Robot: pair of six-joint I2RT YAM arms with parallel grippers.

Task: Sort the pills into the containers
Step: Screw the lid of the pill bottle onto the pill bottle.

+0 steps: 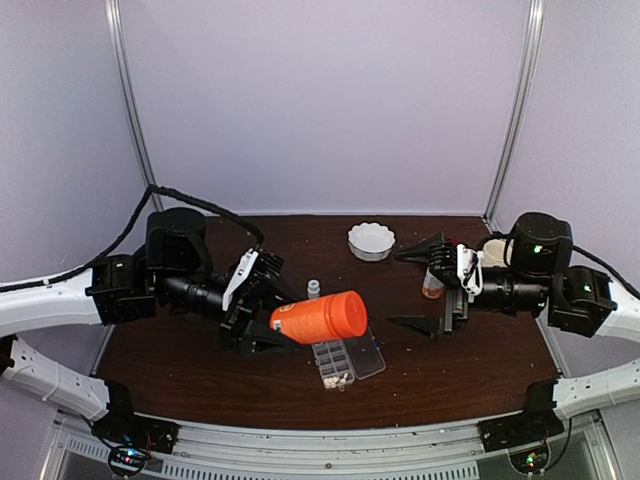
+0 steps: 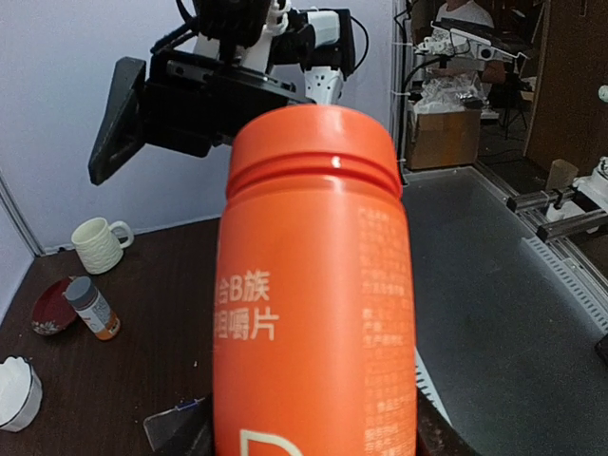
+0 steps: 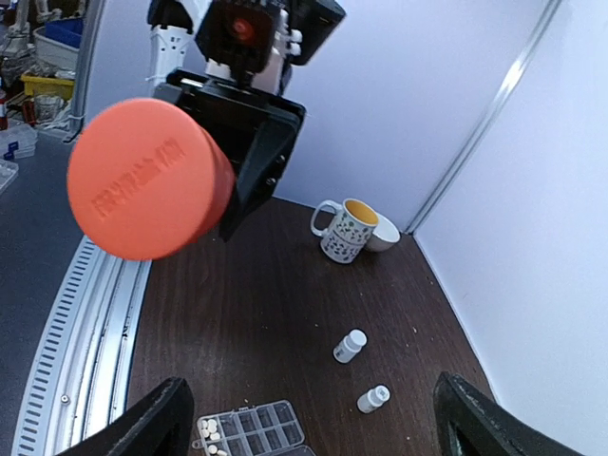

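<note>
**Left Arm Grips, Right Arm Gapes**

The left arm [image 1: 150,285] reaches in from the left edge of the table [image 1: 470,370] toward the middle, with its forearm running rightward. The left gripper [image 1: 278,322] has its jaws clamped on the base end of an orange bottle [image 1: 322,316]. It holds the bottle on its side above the table, cap pointing right. The right arm [image 1: 545,285] comes in from the right, its wrist turned to face the left arm. The right gripper [image 1: 398,290] hangs clear of the table with its jaws spread wide, one far and one near, gripping nothing and apart from the bottle's cap.
</note>
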